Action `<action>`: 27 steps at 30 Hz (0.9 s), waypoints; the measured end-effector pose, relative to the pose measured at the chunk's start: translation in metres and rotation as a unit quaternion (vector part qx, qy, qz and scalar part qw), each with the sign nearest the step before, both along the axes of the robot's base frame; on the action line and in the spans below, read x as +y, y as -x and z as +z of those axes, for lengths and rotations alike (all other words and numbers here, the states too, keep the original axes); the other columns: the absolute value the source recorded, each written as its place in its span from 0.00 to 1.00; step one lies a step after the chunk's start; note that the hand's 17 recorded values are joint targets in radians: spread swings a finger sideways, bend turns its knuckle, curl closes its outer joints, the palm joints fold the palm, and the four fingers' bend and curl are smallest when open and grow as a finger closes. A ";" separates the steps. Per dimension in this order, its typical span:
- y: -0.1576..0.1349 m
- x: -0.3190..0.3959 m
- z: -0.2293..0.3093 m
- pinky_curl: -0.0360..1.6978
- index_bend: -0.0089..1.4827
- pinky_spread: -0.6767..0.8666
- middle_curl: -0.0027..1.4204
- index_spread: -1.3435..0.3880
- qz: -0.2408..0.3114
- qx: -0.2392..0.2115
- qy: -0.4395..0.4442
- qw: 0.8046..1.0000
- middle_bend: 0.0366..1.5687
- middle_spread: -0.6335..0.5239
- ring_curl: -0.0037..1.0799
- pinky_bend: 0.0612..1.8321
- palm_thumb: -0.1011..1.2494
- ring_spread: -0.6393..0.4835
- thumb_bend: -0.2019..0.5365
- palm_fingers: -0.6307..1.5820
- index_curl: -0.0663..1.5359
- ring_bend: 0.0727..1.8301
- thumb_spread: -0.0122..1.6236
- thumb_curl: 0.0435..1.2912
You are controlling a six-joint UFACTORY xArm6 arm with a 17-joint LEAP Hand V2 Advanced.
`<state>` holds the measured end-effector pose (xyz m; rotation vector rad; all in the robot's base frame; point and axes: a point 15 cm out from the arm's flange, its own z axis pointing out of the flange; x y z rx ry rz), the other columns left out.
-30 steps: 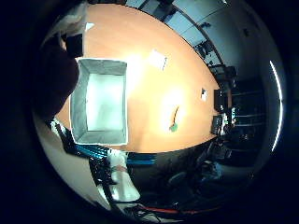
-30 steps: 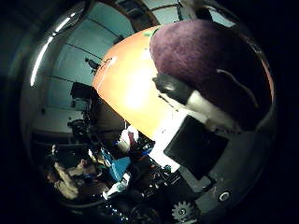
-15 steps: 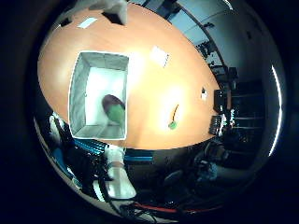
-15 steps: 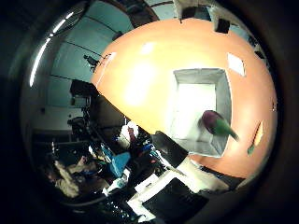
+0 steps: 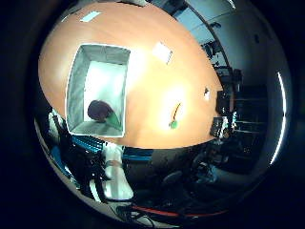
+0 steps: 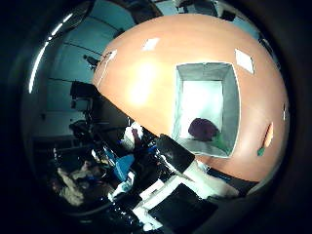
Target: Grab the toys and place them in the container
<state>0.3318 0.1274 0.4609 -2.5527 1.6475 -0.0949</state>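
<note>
In the grey container [image 5: 76, 88] on the orange table [image 5: 157, 90], a purple toy with a green end [image 5: 100, 110] now lies against one short wall; half a second ago it was tumbling in, and a second ago the hand [image 6: 178, 156] held it. I cannot tell how open the hand is now. A carrot toy [image 5: 175, 114] waits on the table, well apart. No writing is readable.

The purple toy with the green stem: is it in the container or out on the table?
In. The purple toy lies on the floor of the grey container, enclosed by its walls.
</note>
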 end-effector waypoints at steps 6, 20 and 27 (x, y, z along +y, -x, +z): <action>-0.002 -0.009 0.001 0.25 0.12 0.76 0.24 0.53 0.004 -0.005 0.015 1.000 0.16 0.53 0.23 0.30 0.46 0.68 0.24 0.38 0.22 0.25 0.67 0.20; -0.028 -0.255 -0.019 0.21 0.11 0.74 0.25 0.59 -0.167 0.013 0.079 0.983 0.18 0.52 0.22 0.30 0.46 0.64 0.24 0.42 0.21 0.26 0.67 0.20; -0.015 -0.376 -0.046 0.19 0.12 0.72 0.26 0.63 -0.270 0.015 0.084 0.959 0.19 0.51 0.21 0.30 0.45 0.58 0.24 0.44 0.23 0.27 0.67 0.20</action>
